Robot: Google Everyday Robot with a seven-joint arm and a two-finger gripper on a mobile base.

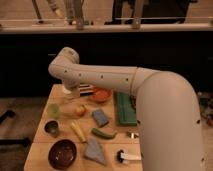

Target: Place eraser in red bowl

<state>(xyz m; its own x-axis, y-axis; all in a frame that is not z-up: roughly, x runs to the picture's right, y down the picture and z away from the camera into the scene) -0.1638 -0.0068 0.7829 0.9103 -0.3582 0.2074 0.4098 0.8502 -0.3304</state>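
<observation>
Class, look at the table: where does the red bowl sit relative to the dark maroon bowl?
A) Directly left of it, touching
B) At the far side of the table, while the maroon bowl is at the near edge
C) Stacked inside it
B: the red bowl sits far back near the gripper, while the dark maroon bowl lies at the near-left corner.
</observation>
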